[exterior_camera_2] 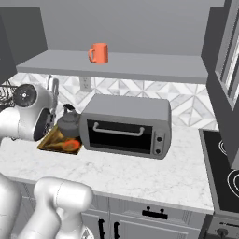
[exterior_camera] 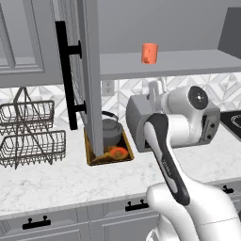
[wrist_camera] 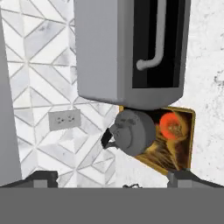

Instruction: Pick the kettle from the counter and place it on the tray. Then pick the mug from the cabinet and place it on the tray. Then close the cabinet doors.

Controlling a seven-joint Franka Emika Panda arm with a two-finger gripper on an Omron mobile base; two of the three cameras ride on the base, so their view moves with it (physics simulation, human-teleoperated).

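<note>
While the kettle sits on the tray, I read the scene this way.

Kettle: the kettle (exterior_camera: 111, 132) stands upright on the tray (exterior_camera: 123, 156), close to its back edge. The first step looks finished to me.

Tray: it lies flat on the counter (exterior_camera: 61, 183), just beside the toaster oven (exterior_camera_2: 125, 126). Its front part with the orange mark (wrist_camera: 171, 125) is free, so I judge there is room for a second thing in front of the kettle.

Mug: the mug (exterior_camera_2: 98, 53) stands upright on the shelf (exterior_camera_2: 140, 65) of the cabinet, well above the tray. It is untouched, so it is what I go for next.

Gripper: in the hand view the two fingertips (wrist_camera: 41, 176) stand far apart at the bottom edge. The jaws are wide open, with nothing between them. The camera looks down on the kettle lid, so I take the hand to be above the tray, clear of the kettle.

Cabinet doors: one door (exterior_camera: 87, 70) stands swung out over the tray, its black bar handle (exterior_camera: 66, 75) facing the wire baskets (exterior_camera: 30, 134). It must stay open until the mug is out.

Risk: the open door hangs near my path up to the shelf. I judge the arm must rise on the oven side of it.
</note>
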